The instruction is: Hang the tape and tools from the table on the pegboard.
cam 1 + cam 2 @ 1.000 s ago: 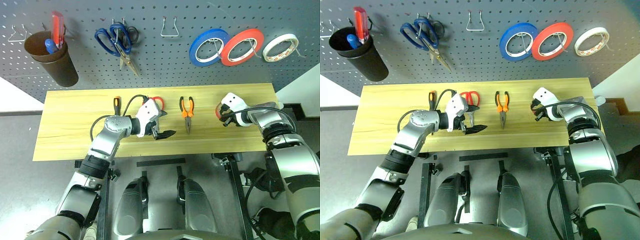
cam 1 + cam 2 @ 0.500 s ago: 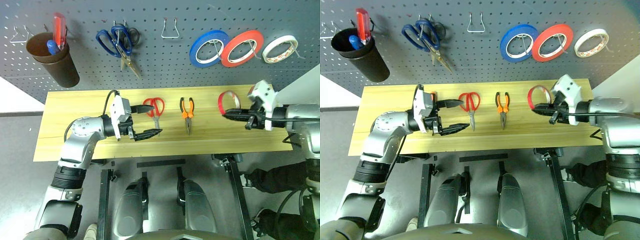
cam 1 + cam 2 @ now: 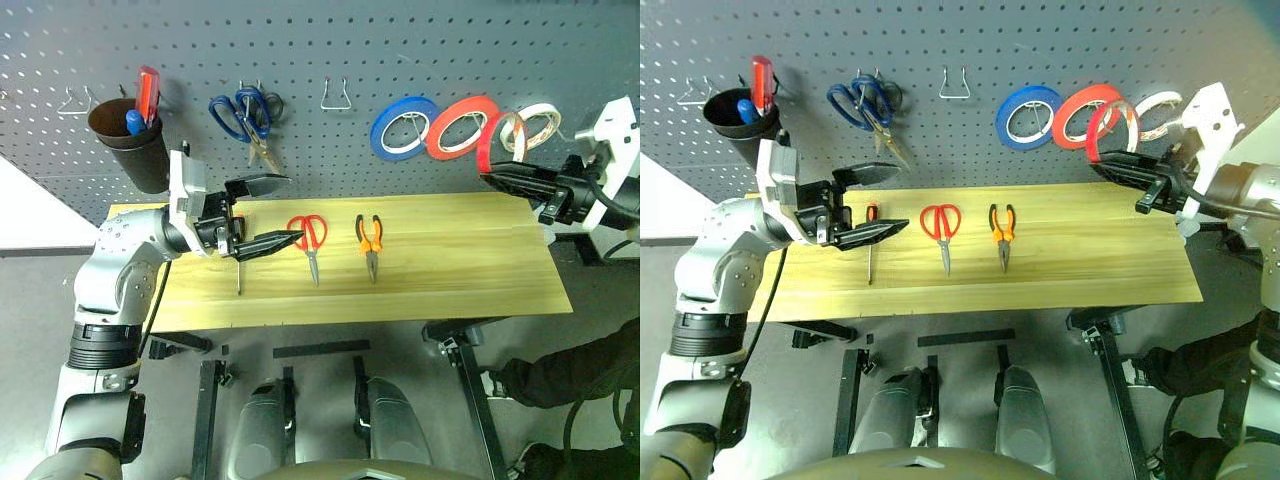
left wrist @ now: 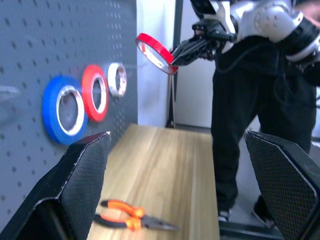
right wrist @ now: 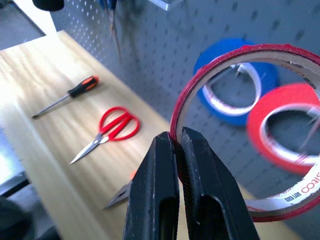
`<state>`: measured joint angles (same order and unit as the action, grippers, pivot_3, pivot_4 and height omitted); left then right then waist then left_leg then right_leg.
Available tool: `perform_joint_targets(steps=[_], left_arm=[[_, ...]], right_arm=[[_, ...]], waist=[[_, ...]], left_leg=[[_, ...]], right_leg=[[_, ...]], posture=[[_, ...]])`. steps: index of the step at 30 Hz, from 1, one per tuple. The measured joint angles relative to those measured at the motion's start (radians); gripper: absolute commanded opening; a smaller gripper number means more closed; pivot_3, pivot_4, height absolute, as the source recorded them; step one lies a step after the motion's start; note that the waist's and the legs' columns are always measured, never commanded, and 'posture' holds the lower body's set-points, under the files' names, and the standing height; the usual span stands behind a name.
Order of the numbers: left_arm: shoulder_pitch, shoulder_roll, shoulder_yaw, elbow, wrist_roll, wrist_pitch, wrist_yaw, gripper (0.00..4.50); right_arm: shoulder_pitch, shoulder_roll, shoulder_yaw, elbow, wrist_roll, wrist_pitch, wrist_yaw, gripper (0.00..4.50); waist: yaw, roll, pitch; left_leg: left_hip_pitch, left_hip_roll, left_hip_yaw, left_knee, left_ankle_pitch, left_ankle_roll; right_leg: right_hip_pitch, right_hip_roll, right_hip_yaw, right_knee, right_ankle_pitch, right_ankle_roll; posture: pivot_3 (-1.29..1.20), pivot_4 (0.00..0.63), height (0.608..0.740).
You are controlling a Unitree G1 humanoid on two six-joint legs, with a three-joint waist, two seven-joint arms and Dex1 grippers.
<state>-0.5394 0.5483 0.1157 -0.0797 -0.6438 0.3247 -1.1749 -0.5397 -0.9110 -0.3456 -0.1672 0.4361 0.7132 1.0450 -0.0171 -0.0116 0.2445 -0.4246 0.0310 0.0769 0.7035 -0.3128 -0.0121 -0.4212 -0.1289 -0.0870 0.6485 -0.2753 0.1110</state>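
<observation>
My right gripper [image 3: 490, 178] is shut on the thin red tape [image 3: 489, 140] and holds it upright in the air, in front of the pegboard [image 3: 320, 50] near its hung rolls. In the right wrist view both fingers pinch the tape's rim [image 5: 200, 80]. My left gripper [image 3: 280, 212] hangs open and empty above the left part of the table [image 3: 450, 250]. On the wood lie the orange-handled screwdriver [image 3: 870, 240], just under the left fingers, the red scissors [image 3: 309, 235] and the pliers [image 3: 371, 238].
Blue tape [image 3: 405, 128], red tape [image 3: 460, 127] and white tape [image 3: 535, 125] hang on the board's right. Blue scissors [image 3: 245, 115], an empty wire hook [image 3: 338, 95] and a dark cup [image 3: 135, 150] holding a red-handled screwdriver hang to the left. A person in black [image 4: 245, 125] stands beyond the table's right end.
My right gripper has lifted the tape off the table up to the level of the hung rolls. My left gripper rose and drew left, away from the scissors. The camera has tilted.
</observation>
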Motion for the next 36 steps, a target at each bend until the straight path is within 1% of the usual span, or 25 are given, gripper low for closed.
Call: perform_joint_targets(steps=[3, 5, 11, 19, 25, 28, 30, 34, 36], left_arm=[[-0.025, 0.002, 0.006, -0.006, -0.002, 0.012, 0.027, 4.5], [-0.028, 0.003, 0.005, -0.01, -0.001, 0.019, 0.044, 4.5], [-0.045, 0.01, -0.009, -0.014, 0.014, 0.022, 0.072, 4.5], [-0.032, 0.021, -0.016, -0.024, 0.025, 0.023, 0.11, 4.5], [-0.005, 0.031, -0.019, -0.026, 0.038, 0.022, 0.117, 4.5], [0.005, 0.038, -0.02, -0.026, 0.046, 0.019, 0.114, 4.5], [0.019, 0.038, -0.02, -0.026, 0.046, 0.018, 0.115, 4.5], [0.023, 0.038, -0.02, -0.025, 0.047, 0.018, 0.115, 4.5], [0.03, 0.039, -0.02, -0.026, 0.047, 0.016, 0.116, 4.5]], right_arm=[[-0.025, 0.013, 0.063, 0.065, -0.038, -0.083, -0.021, 0.02], [-0.037, 0.043, 0.117, 0.133, -0.073, -0.147, -0.04, 0.02], [-0.107, 0.123, 0.251, 0.365, -0.198, -0.332, -0.1, 0.02], [-0.282, 0.222, 0.334, 0.685, -0.307, -0.512, -0.166, 0.02], [-0.432, 0.281, 0.369, 1.008, -0.383, -0.631, -0.235, 0.02], [-0.48, 0.297, 0.374, 1.129, -0.413, -0.683, -0.26, 0.82], [-0.49, 0.298, 0.373, 1.171, -0.417, -0.702, -0.259, 1.46], [-0.489, 0.294, 0.371, 1.177, -0.419, -0.71, -0.214, 2.79], [-0.477, 0.275, 0.37, 1.133, -0.412, -0.697, -0.171, 3.44]], waist=[[-0.001, 0.0, -0.017], [-0.002, 0.0, -0.027], [-0.003, 0.0, -0.032], [-0.004, 0.0, -0.033], [-0.004, 0.0, -0.033], [-0.004, 0.0, -0.033], [-0.004, 0.0, -0.033], [-0.005, 0.001, -0.034], [-0.003, 0.001, -0.034]], left_leg=[[0.001, 0.0, 0.0, 0.0, 0.0, 0.0], [0.001, 0.0, 0.0, 0.0, 0.0, 0.0], [0.003, 0.0, 0.001, 0.0, 0.0, 0.0], [0.003, 0.0, 0.001, -0.001, 0.0, 0.0], [0.003, 0.0, 0.001, -0.001, 0.0, -0.001], [0.003, 0.0, 0.001, -0.001, 0.0, -0.001], [0.003, 0.001, 0.001, -0.001, 0.0, -0.001], [0.003, 0.001, 0.001, -0.001, 0.0, -0.001], [0.003, 0.001, 0.001, -0.001, 0.0, -0.001]], right_leg=[[0.001, 0.0, 0.0, 0.0, 0.0, 0.0], [0.001, 0.001, 0.0, 0.0, 0.0, 0.0], [0.002, 0.001, 0.001, 0.001, 0.0, 0.0], [0.002, 0.001, 0.001, 0.001, 0.0, 0.0], [0.003, 0.001, 0.001, 0.002, 0.0, 0.0], [0.003, 0.001, 0.001, 0.002, 0.0, 0.0], [0.003, 0.001, 0.001, 0.002, 0.0, 0.0], [0.003, 0.001, 0.001, 0.002, 0.0, 0.0], [0.003, 0.001, 0.001, 0.002, 0.0, 0.0]], posture=[[-0.09, 0.099, 0.732], [-0.08, 0.095, 0.732], [-0.06, 0.093, 0.732], [-0.03, 0.098, 0.732], [-0.02, 0.1, 0.732], [-0.02, 0.103, 0.732], [-0.01, 0.105, 0.732], [-0.01, 0.115, 0.732], [-0.02, 0.116, 0.732]])
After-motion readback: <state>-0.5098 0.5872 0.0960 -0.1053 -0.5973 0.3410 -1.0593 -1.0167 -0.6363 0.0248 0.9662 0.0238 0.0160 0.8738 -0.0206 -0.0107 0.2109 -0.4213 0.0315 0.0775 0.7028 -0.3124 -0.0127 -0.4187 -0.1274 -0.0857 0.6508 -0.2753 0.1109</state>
